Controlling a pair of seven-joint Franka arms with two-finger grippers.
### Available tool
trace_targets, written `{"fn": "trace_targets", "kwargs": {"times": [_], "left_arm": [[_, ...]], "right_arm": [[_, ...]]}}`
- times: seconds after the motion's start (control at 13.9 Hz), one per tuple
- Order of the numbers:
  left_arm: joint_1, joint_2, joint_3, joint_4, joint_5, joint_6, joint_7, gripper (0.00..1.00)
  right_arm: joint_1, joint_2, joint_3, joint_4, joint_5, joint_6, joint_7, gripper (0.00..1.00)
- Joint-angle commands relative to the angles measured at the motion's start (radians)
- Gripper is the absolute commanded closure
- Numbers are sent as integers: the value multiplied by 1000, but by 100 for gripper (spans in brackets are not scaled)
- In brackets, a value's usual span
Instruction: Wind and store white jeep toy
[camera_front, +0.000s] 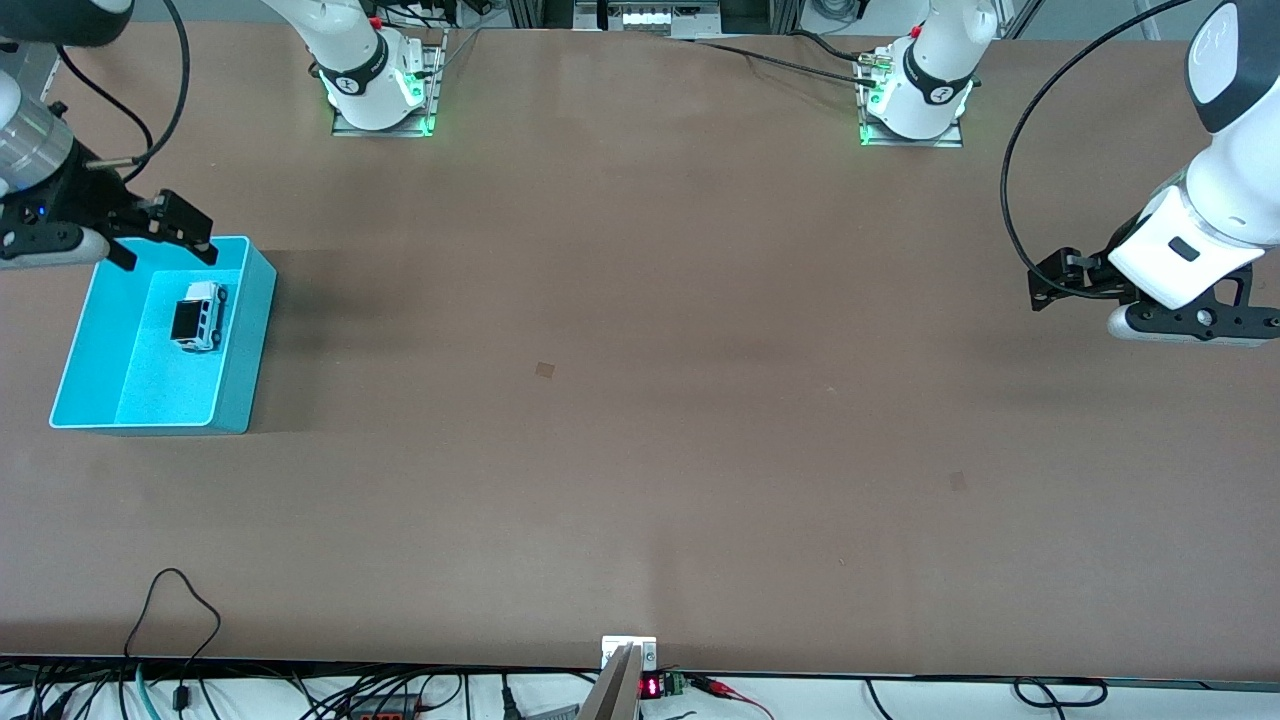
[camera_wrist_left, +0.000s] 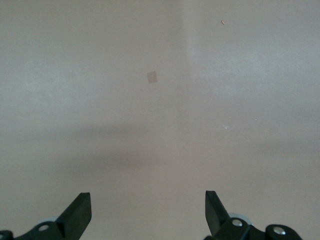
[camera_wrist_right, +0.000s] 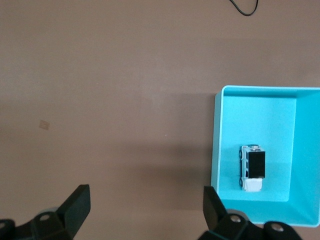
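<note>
The white jeep toy (camera_front: 200, 315) (camera_wrist_right: 252, 169), with its black ribbed rear roof panel, rests on its wheels inside the turquoise bin (camera_front: 258, 330) (camera_wrist_right: 216, 145) at the right arm's end of the table. My right gripper (camera_front: 160, 240) (camera_wrist_right: 145, 197) hangs open and empty above the bin's edge farthest from the front camera; its wrist view shows bare table between the jaws, with the bin off to one side. My left gripper (camera_front: 1045, 285) (camera_wrist_left: 147, 205) waits open and empty above bare table at the left arm's end.
A small tan square mark (camera_front: 545, 370) (camera_wrist_left: 152, 77) (camera_wrist_right: 45, 124) lies mid-table, and a fainter one (camera_front: 958, 481) sits nearer the front camera. A black cable loop (camera_front: 175, 600) rests by the table's front edge. Both arm bases (camera_front: 380, 95) (camera_front: 915, 105) stand farthest from the front camera.
</note>
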Motion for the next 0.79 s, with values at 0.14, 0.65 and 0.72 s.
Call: {"fn": "trace_targets", "kwargs": {"times": [0.14,0.65,0.72], "left_arm": [[2,12,-5,27,14,-17,21,0],[4,12,-5,27,14,-19,21,0],[2,12,-5,27,14,-19,21,0]], "right_arm": [[-33,-66,43,-8,6,-59,47,0],[-37,-44,25,26,8,-64,56,0],[-36,-27,20,49,8,-72,47,0]]}}
